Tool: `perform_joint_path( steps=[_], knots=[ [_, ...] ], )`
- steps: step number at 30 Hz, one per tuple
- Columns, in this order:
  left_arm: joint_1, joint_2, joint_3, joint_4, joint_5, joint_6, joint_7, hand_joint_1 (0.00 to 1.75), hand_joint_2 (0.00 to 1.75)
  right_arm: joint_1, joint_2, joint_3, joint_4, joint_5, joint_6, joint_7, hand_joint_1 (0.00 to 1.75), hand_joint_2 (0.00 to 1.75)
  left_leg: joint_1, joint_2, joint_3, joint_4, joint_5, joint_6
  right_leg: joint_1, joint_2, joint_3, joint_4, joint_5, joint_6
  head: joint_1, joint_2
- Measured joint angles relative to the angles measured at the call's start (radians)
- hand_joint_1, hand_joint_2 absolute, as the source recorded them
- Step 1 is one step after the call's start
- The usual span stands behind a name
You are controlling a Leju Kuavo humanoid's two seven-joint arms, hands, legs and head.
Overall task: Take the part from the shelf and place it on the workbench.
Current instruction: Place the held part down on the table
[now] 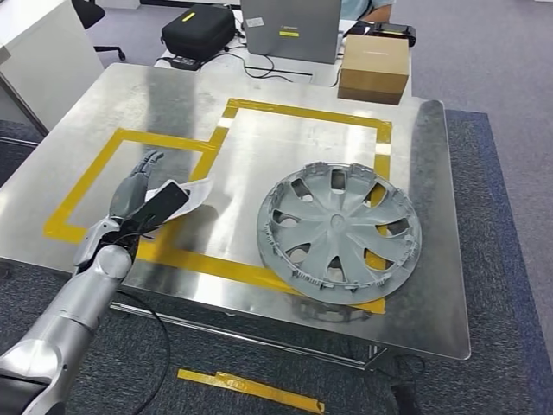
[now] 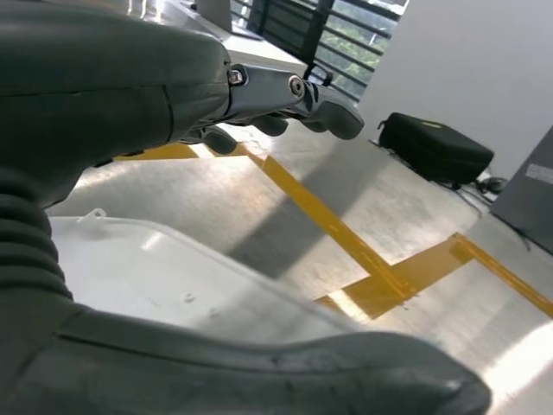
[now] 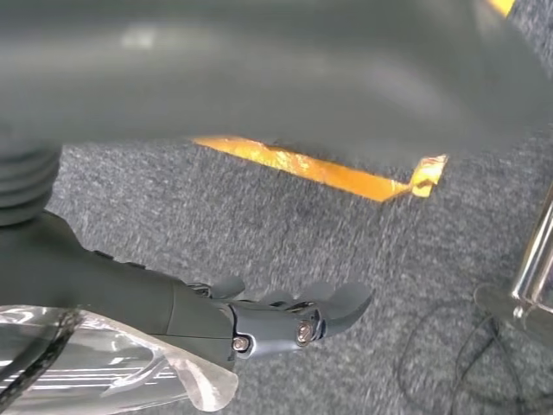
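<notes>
1. You cannot tell whether the right hand [image 3: 280, 320], blurred above grey carpet [image 3: 326, 233], holds anything
2. Your left hand [image 1: 134, 203], fingers [image 2: 326, 108] extended, grips a flat translucent plastic part [image 1: 195, 190] over the steel desk [image 1: 274, 156]
3. A grey hubcap [image 1: 339, 232] lies nearby

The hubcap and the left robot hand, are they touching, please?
Apart: the head view shows bare workbench between the hubcap and the left robot hand.

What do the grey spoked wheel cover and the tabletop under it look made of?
Grey spoked wheel cover: likely moulded plastic, matte grey, with thin clip tabs round the rim. Tabletop: sheet metal, probably brushed steel or aluminium, showing streaky glare and blurred reflections.
</notes>
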Motion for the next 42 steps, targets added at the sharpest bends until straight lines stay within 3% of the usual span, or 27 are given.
perform_joint_path(
  steps=[2, 4, 7, 9, 10, 13, 15, 17, 19, 20, 22, 24, 25, 26, 28, 29, 30, 34, 36, 38, 39, 40, 42],
  knots=[
    [0.000, -0.001, 0.000, 0.000, 0.000, 0.000, 0.000, 0.00, 0.00, 0.000, 0.000, 0.000, 0.000, 0.000, 0.000, 0.000, 0.00, 0.00, 0.000, 0.000, 0.001, -0.010, 0.002, 0.004, -0.001, -0.001, -0.003, -0.002, 0.001, 0.011, 0.000, 0.000],
    [-0.001, -0.002, 0.001, 0.000, 0.000, 0.001, 0.000, 0.00, 0.00, 0.001, 0.000, 0.000, 0.000, 0.000, 0.000, 0.000, 0.00, 0.00, 0.006, 0.001, 0.007, -0.023, 0.009, 0.010, -0.001, -0.001, -0.017, 0.025, -0.021, 0.021, 0.001, 0.000],
    [0.000, -0.006, 0.001, 0.000, 0.000, 0.002, 0.000, 0.00, 0.00, 0.002, 0.000, 0.000, 0.000, 0.000, 0.000, 0.000, 0.00, 0.00, 0.008, 0.002, 0.008, -0.029, 0.013, 0.016, -0.003, -0.001, -0.097, 0.197, -0.109, 0.032, 0.003, 0.000],
    [0.005, -0.007, 0.001, 0.000, 0.000, 0.002, 0.000, 0.00, 0.00, 0.003, 0.000, 0.000, 0.000, 0.000, 0.000, 0.000, 0.00, 0.00, 0.008, 0.002, 0.008, -0.028, 0.013, 0.017, -0.005, -0.001, -0.136, 0.278, -0.127, 0.038, 0.003, 0.000],
    [0.007, -0.008, 0.001, 0.000, 0.000, 0.002, 0.000, 0.00, 0.00, 0.003, 0.000, 0.000, 0.000, 0.000, 0.000, 0.000, 0.00, 0.00, 0.008, 0.002, 0.008, -0.028, 0.012, 0.016, -0.005, -0.002, -0.129, 0.261, -0.107, 0.039, 0.003, 0.000],
    [0.006, -0.008, 0.001, 0.000, 0.000, 0.002, 0.000, 0.00, 0.00, 0.003, 0.000, 0.000, 0.000, 0.000, 0.000, 0.000, 0.00, 0.00, 0.008, 0.000, 0.008, -0.020, 0.008, 0.007, -0.009, -0.002, -0.031, 0.065, -0.016, 0.038, 0.004, 0.000],
    [0.004, -0.008, 0.001, 0.000, 0.000, 0.002, 0.000, 0.00, 0.00, 0.002, 0.000, 0.000, 0.000, 0.000, 0.000, 0.000, 0.00, 0.00, 0.003, -0.001, 0.002, -0.012, 0.006, -0.003, -0.009, -0.001, 0.004, 0.001, -0.005, 0.031, 0.003, 0.000],
    [0.004, -0.008, 0.001, 0.000, 0.000, 0.002, 0.000, 0.00, 0.00, 0.003, 0.001, 0.000, 0.000, 0.000, 0.000, 0.000, 0.00, 0.00, 0.002, -0.001, -0.001, -0.009, 0.006, -0.010, -0.008, 0.001, 0.005, 0.002, -0.007, 0.018, 0.003, 0.000],
    [0.003, -0.008, 0.001, 0.000, 0.000, 0.002, 0.000, 0.00, 0.00, 0.004, 0.001, 0.000, 0.000, 0.000, 0.000, 0.000, 0.00, 0.00, 0.004, -0.001, -0.010, 0.014, -0.014, -0.019, -0.011, 0.001, 0.006, 0.000, -0.004, 0.006, 0.001, 0.000],
    [0.002, -0.008, 0.001, 0.000, 0.000, 0.002, 0.000, 0.00, 0.00, 0.003, 0.001, 0.000, 0.000, 0.000, 0.000, 0.000, 0.00, 0.00, 0.006, -0.001, -0.025, 0.053, -0.039, -0.024, -0.012, 0.000, 0.007, -0.002, -0.003, 0.000, 0.000, 0.000],
    [0.003, -0.008, 0.001, 0.000, 0.000, 0.002, 0.000, 0.00, 0.00, 0.002, 0.001, 0.000, 0.000, 0.000, 0.000, 0.000, 0.00, 0.00, 0.010, 0.000, -0.081, 0.183, -0.104, -0.032, -0.012, 0.000, 0.007, -0.002, -0.003, -0.007, -0.003, 0.000],
    [0.008, -0.007, 0.001, 0.000, 0.000, 0.002, 0.000, 0.00, 0.00, 0.003, 0.001, 0.000, 0.000, 0.000, -0.001, 0.000, 0.00, 0.00, 0.012, 0.000, -0.127, 0.282, -0.132, -0.035, -0.011, 0.000, 0.008, -0.002, -0.004, -0.008, -0.003, 0.000],
    [0.009, -0.007, 0.001, 0.000, 0.000, 0.002, 0.000, 0.00, 0.00, 0.004, 0.001, 0.000, 0.000, 0.000, -0.001, 0.000, 0.00, 0.00, 0.012, 0.000, -0.126, 0.279, -0.118, -0.033, -0.011, 0.001, 0.009, -0.002, -0.004, -0.008, -0.003, 0.000],
    [0.009, -0.007, 0.001, 0.000, 0.000, 0.002, 0.000, 0.00, 0.00, 0.004, 0.001, 0.000, 0.000, 0.000, 0.000, 0.000, 0.00, 0.00, 0.012, 0.000, -0.108, 0.238, -0.087, -0.030, -0.010, 0.001, 0.010, -0.002, -0.004, -0.008, -0.003, 0.000],
    [0.005, -0.007, 0.001, 0.000, 0.000, 0.002, 0.000, 0.00, 0.00, 0.003, 0.001, 0.000, 0.000, 0.000, 0.000, 0.000, 0.00, 0.00, 0.009, 0.000, -0.044, 0.099, -0.017, -0.018, -0.009, 0.001, 0.013, -0.001, -0.006, -0.004, -0.002, 0.000],
    [0.003, -0.007, 0.001, 0.000, 0.000, 0.002, 0.000, 0.00, 0.00, 0.002, 0.002, 0.000, 0.000, 0.000, 0.001, 0.000, 0.00, 0.00, 0.006, 0.000, -0.019, 0.043, 0.000, -0.013, -0.007, 0.001, 0.012, -0.001, -0.007, -0.001, -0.002, 0.000],
    [0.002, -0.007, 0.001, 0.000, 0.000, 0.002, 0.000, 0.00, 0.00, 0.002, 0.003, 0.000, 0.000, 0.000, 0.001, 0.000, 0.00, 0.00, 0.004, 0.000, -0.005, 0.009, 0.007, -0.009, -0.006, 0.001, 0.010, -0.001, -0.007, 0.003, -0.002, 0.000],
    [0.002, -0.007, 0.002, 0.000, 0.000, 0.002, 0.000, 0.00, 0.00, 0.003, 0.003, 0.000, 0.000, 0.000, 0.000, 0.000, 0.00, 0.00, 0.008, 0.000, 0.001, -0.016, 0.008, 0.003, -0.006, -0.001, -0.001, 0.006, -0.015, 0.025, -0.001, 0.000],
    [0.000, -0.007, 0.002, 0.000, 0.000, 0.002, 0.000, 0.00, 0.00, 0.003, 0.003, 0.000, 0.000, 0.000, 0.000, 0.000, 0.00, 0.00, 0.012, 0.001, 0.003, -0.023, 0.013, 0.010, -0.006, -0.001, -0.040, 0.086, -0.062, 0.031, 0.001, 0.000],
    [0.003, -0.009, 0.002, 0.000, 0.000, 0.002, 0.000, 0.00, 0.00, 0.003, 0.003, 0.000, 0.000, 0.000, 0.000, 0.000, 0.00, 0.00, 0.011, 0.001, 0.002, -0.023, 0.013, 0.013, -0.006, -0.001, -0.106, 0.223, -0.120, 0.034, 0.002, 0.000],
    [0.006, -0.009, 0.002, 0.000, 0.000, 0.002, 0.000, 0.00, 0.00, 0.004, 0.003, 0.000, 0.000, 0.000, 0.001, 0.000, 0.00, 0.00, 0.010, 0.001, 0.002, -0.022, 0.013, 0.013, -0.006, -0.001, -0.129, 0.269, -0.130, 0.035, 0.002, 0.000],
    [0.008, -0.009, 0.002, 0.000, 0.000, 0.002, 0.000, 0.00, 0.00, 0.004, 0.003, 0.000, 0.000, 0.000, 0.000, 0.000, 0.00, 0.00, 0.009, 0.001, 0.002, -0.022, 0.013, 0.013, -0.006, -0.001, -0.135, 0.279, -0.122, 0.035, 0.002, 0.000],
    [0.008, -0.009, 0.002, 0.000, 0.004, 0.003, -0.002, 0.00, 0.00, 0.004, 0.003, 0.000, 0.000, -0.001, 0.000, 0.000, 0.00, 0.00, 0.009, 0.000, 0.003, -0.019, 0.013, 0.012, -0.006, -0.002, -0.089, 0.179, -0.057, 0.032, 0.002, 0.000]
  ],
)
